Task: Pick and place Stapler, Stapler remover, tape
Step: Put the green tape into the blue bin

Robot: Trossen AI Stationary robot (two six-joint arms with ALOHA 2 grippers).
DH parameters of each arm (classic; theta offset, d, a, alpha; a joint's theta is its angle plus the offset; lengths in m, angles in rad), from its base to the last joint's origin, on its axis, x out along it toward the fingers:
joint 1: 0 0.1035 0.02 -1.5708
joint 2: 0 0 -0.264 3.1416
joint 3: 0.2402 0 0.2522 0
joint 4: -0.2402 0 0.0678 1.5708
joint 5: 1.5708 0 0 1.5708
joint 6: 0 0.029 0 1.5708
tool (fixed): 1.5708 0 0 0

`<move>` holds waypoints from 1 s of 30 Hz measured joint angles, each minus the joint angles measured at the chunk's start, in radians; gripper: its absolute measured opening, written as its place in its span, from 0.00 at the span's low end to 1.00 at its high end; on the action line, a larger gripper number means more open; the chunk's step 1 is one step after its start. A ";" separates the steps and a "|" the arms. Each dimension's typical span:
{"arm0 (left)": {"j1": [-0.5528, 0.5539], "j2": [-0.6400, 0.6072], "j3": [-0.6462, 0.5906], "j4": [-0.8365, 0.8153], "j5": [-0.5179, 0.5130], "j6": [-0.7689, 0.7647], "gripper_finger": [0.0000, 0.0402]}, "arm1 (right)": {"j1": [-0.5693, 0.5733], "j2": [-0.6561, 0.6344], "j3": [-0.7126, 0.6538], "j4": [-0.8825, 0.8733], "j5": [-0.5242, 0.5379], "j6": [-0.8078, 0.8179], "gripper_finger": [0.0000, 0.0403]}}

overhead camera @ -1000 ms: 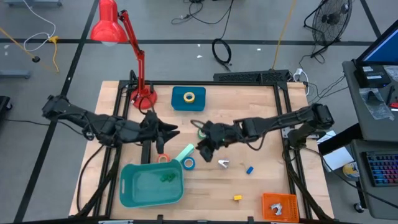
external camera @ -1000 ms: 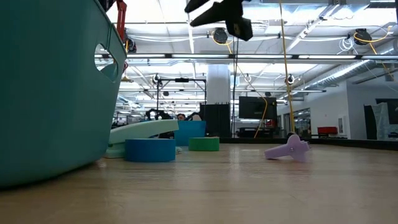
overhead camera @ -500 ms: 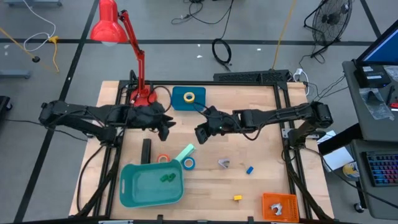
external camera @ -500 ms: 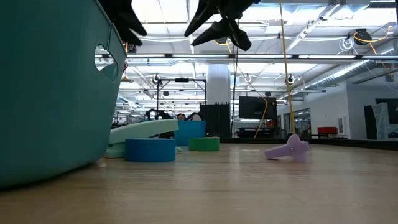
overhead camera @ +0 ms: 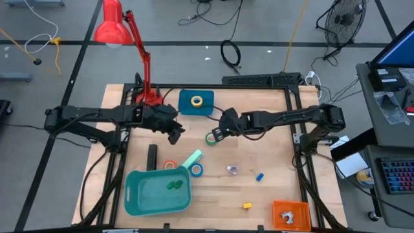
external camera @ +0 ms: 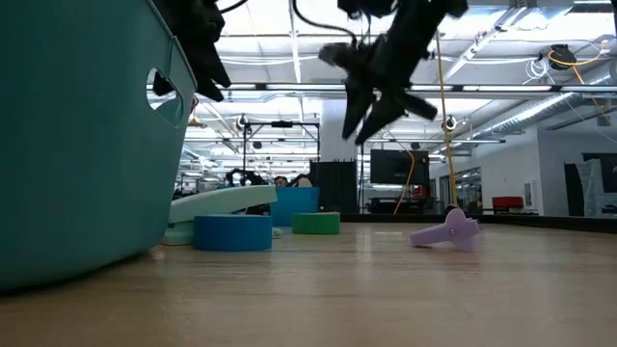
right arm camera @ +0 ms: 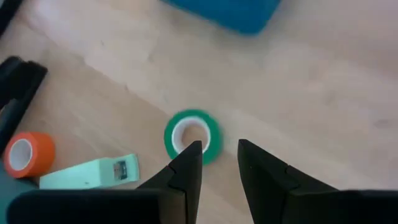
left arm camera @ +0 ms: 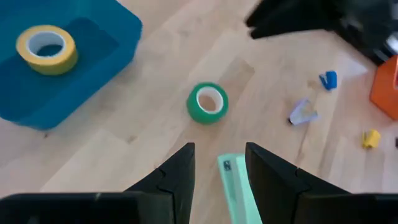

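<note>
The mint-green stapler (overhead camera: 152,155) lies flat on the table, left of centre. The purple stapler remover (overhead camera: 232,170) rests on the wood nearer the front. Rolls of tape lie flat: green (overhead camera: 211,138), orange (overhead camera: 169,165), blue (overhead camera: 196,169), and yellow (overhead camera: 196,101) inside a blue tray (overhead camera: 184,109). My right gripper (overhead camera: 217,134) hovers open just above the green tape (right arm camera: 193,135), fingers slanting down. My left gripper (overhead camera: 174,133) hangs open in the air beyond the stapler, holding nothing.
A teal basket (overhead camera: 158,191) stands at the front left, with the mint-green stapler (overhead camera: 192,158) beside it. A red desk lamp (overhead camera: 147,97) rises at the back left. Small blue (overhead camera: 259,176) and yellow (overhead camera: 246,206) cubes and an orange basket (overhead camera: 289,213) lie front right.
My right gripper has moved toward the far edge and come down over the green tape, tipping and rolling as it went. My left gripper has swung away from the basket toward the far edge and tipped downward. Nothing on the table has moved.
</note>
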 joint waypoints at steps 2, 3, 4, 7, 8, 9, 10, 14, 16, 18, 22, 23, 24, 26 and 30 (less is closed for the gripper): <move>-0.011 -0.006 0.000 -0.025 -0.004 -0.010 0.36 | -0.027 0.018 -0.059 0.090 -0.077 0.010 0.24; -0.017 -0.009 0.000 -0.036 -0.008 -0.017 0.36 | -0.039 0.027 -0.091 0.144 -0.123 0.023 0.24; -0.025 -0.010 0.000 -0.043 -0.012 -0.022 0.36 | -0.048 0.033 -0.121 0.183 -0.158 0.034 0.24; -0.052 -0.016 0.000 -0.085 -0.021 -0.027 0.36 | -0.064 0.043 -0.171 0.298 -0.211 0.060 0.24; -0.064 -0.020 -0.001 -0.096 -0.026 -0.033 0.36 | -0.067 0.043 -0.185 0.309 -0.212 0.060 0.24; -0.076 -0.022 0.000 -0.096 -0.037 -0.042 0.36 | -0.071 0.042 -0.197 0.308 -0.213 0.060 0.24; -0.087 -0.022 0.001 -0.098 -0.051 -0.046 0.36 | -0.074 0.044 -0.204 0.310 -0.214 0.060 0.24; -0.131 -0.028 0.000 -0.114 -0.096 -0.060 0.36 | -0.087 0.043 -0.208 0.341 -0.212 0.046 0.24; -0.149 -0.027 0.000 -0.119 -0.111 -0.068 0.36 | -0.092 0.043 -0.207 0.335 -0.213 0.030 0.24; -0.161 -0.027 0.000 -0.118 -0.124 -0.069 0.36 | -0.094 0.056 -0.207 0.341 -0.213 0.029 0.24; -0.170 -0.027 0.000 -0.118 -0.131 -0.071 0.36 | -0.099 0.107 -0.208 0.367 -0.247 0.043 0.24; -0.171 -0.027 0.000 -0.117 -0.132 -0.071 0.36 | -0.098 0.127 -0.202 0.381 -0.262 0.049 0.24; -0.171 -0.027 0.000 -0.117 -0.132 -0.071 0.36 | -0.096 0.152 -0.188 0.393 -0.277 0.051 0.24; -0.171 -0.027 0.000 -0.117 -0.132 -0.075 0.36 | -0.085 0.193 -0.171 0.393 -0.299 0.052 0.24; -0.178 -0.027 0.000 -0.118 -0.133 -0.086 0.36 | -0.066 0.247 -0.129 0.412 -0.311 0.062 0.24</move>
